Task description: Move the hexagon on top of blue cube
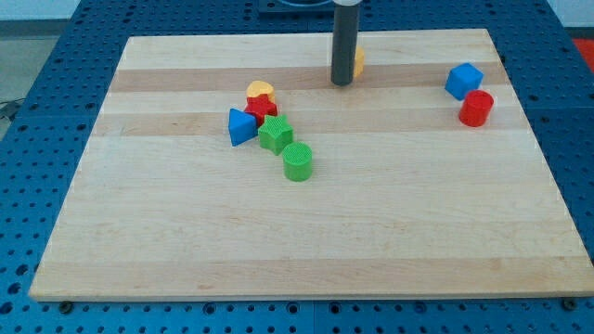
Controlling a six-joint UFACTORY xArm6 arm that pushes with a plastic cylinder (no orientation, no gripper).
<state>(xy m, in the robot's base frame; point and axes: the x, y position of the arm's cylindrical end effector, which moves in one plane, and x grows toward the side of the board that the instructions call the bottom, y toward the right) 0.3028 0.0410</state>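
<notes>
cube (463, 80) far right, cylinder (476, 109) beside

This looks like a robotics lab or test bench rather than a home or shop. A pale wooden board (306, 232) serves as the surface, and it rests on a blue metal base (37, 102) dotted with a regular grid of mounting holes, the kind of plate used to bolt equipment down. A dark rod (344, 42) comes down from the view's top onto the board. Small plastic blocks in plain colours, such as a blue cube (463, 80) and a green cylinder (298, 161), lie scattered like test pieces. At the view's top left, a strip of pale floor (28, 28) shows beyond the base.
</notes>
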